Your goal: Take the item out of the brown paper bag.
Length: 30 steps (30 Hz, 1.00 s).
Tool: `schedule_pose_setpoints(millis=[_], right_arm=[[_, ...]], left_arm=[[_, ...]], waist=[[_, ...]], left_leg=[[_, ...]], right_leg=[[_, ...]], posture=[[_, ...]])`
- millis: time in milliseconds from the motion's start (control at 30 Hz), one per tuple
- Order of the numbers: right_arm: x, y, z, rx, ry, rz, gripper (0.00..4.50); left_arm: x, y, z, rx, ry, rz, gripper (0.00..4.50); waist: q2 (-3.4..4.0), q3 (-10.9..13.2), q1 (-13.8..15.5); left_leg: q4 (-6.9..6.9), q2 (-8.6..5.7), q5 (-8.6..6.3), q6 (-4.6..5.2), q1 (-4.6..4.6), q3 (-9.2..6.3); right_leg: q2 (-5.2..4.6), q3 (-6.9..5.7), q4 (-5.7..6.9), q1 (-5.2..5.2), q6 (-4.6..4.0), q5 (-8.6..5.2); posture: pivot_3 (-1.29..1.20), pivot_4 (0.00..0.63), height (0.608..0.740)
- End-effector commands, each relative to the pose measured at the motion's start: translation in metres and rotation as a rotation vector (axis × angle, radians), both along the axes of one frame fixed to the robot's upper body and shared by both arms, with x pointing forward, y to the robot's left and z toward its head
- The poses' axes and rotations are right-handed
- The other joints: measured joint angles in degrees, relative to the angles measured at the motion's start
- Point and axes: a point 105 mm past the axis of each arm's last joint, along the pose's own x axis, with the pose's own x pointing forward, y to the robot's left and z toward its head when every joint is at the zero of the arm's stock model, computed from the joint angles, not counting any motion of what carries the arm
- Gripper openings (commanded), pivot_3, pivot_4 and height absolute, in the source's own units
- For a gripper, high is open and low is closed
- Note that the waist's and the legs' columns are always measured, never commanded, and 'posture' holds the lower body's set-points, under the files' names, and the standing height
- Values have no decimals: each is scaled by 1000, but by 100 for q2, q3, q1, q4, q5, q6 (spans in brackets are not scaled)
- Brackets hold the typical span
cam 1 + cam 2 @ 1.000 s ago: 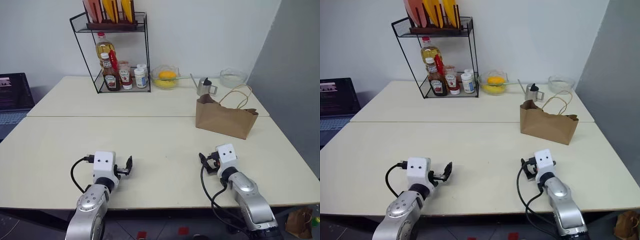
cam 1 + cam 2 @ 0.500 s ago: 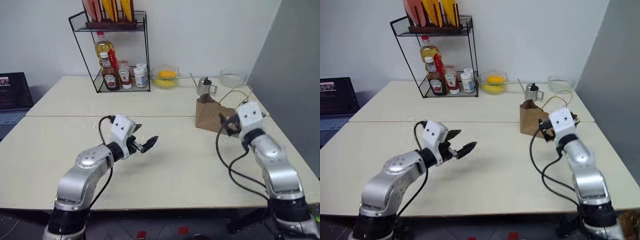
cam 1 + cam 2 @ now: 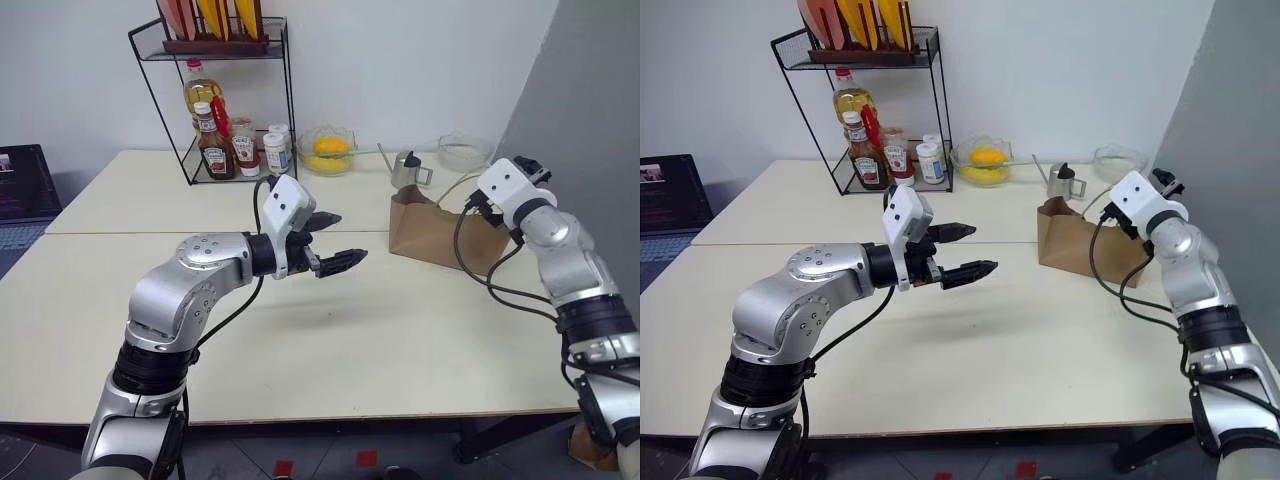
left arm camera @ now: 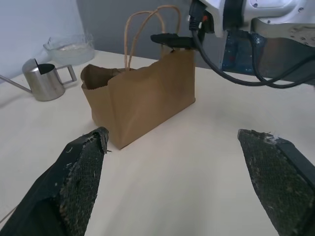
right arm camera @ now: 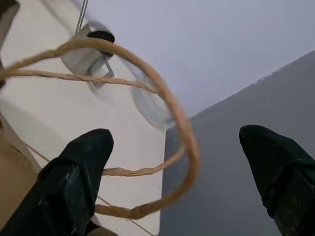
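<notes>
While the brown paper bag [image 3: 440,236] hides its contents, both the left gripper [image 3: 335,241] and the right gripper [image 5: 177,162] gape empty.

Left arm raised off the table, elbow bent, forearm reaching across toward the robot's right. Left gripper [image 3: 333,243] held roughly level, pointing forward and right; its two black fingers [image 3: 343,261] stand wide apart with nothing between them. Left wrist view confirms: both textured pads spread to the frame's sides, gap empty.

Right arm lifted high and stretched forward on the robot's right side, cables looping below the forearm. Right gripper [image 3: 1164,182] at the far end, white wrist block facing the camera. Right wrist view shows its fingers [image 5: 81,172] spread wide, clamping nothing.
</notes>
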Motion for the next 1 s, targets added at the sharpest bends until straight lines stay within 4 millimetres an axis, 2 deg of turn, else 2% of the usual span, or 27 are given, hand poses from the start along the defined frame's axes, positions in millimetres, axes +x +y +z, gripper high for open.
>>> schedule_pose_setpoints(millis=[33, 133, 300, 600, 800, 1000], right_arm=[[7, -13, 23, -53, -27, -22, 4500], [16, -17, 17, -73, 48, -22, 4500], [24, -15, 25, -107, 94, -3, 4500], [29, 10, 49, -209, 170, 91, 4500], [30, 14, 36, -366, 271, 91, 4500], [34, 11, 33, -471, 243, 20, 4500]], left_arm=[[-6, -6, 15, -15, -69, -30, 4452], [-7, -8, 12, 2, -74, -33, 4452], [-6, -12, 13, -8, -95, -31, 4452], [-6, -24, 23, -59, -138, -28, 4452], [-6, -28, 25, -79, -152, -22, 4452], [-6, -30, 29, -107, -163, -9, 4452]], waist=[[-1, 0, -10], [0, 1, -32], [1, 2, -42], [14, 10, -70], [14, 11, -68], [15, 11, -80]], left_leg=[[0, -1, 0, 0, 0, 1], [-1, -1, 0, 0, 1, 1], [-1, -5, 0, 0, 0, 2], [-2, -5, 1, -1, 2, 2], [-1, -8, 1, -2, 1, 1], [-2, -9, 2, -3, 2, 1]], right_leg=[[-1, 0, 0, 0, 0, 0], [-1, 1, 0, 0, 0, 0], [-6, 2, 1, 0, -1, 0], [-7, 2, 4, -1, -1, 1], [-11, 1, 7, -1, -1, 1], [-12, 2, 11, -4, -2, 1]], posture=[[0, 150, 740], [0, 150, 740], [0, 150, 740], [0, 150, 740], [0, 150, 740], [0, 150, 740]])
